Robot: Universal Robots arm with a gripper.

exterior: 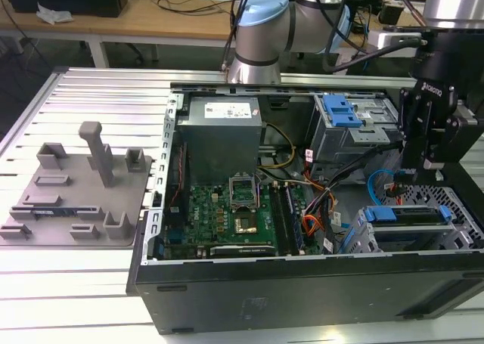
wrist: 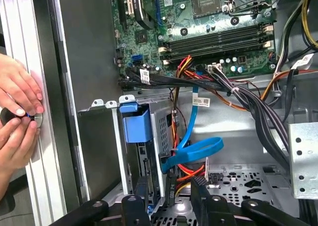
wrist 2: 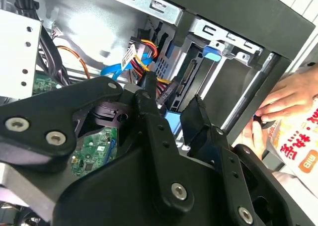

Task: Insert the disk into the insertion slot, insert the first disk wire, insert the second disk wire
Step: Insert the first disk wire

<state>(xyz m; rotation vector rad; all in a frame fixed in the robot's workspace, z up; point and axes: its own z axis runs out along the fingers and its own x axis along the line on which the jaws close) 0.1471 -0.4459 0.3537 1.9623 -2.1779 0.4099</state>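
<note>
The disk (exterior: 408, 215), silver in a bright blue carrier, sits inside the insertion slot (exterior: 461, 234), the low grey perforated cage at the exterior view's right. In the first wrist view the blue carrier tab (wrist: 136, 127) stands at the cage mouth. My gripper (exterior: 412, 174) hangs just above the disk's rear end. Its black fingers (wrist: 141, 196) stand apart, and I see nothing clamped between them in both wrist views. A flat blue wire (wrist: 195, 151) loops loose beside the disk. A yellow, orange and red wire bundle (wrist 2: 148, 49) hangs close to the disk's connector edge (wrist 2: 189, 77).
A taller grey bay with a blue latch (exterior: 342, 111) stands behind the slot. The motherboard (exterior: 242, 212) and power supply (exterior: 221, 136) take up the case's left part in the exterior view. A person's hands (wrist: 17, 119) work at the case's outer wall. A grey fixture plate (exterior: 76, 196) lies on the table.
</note>
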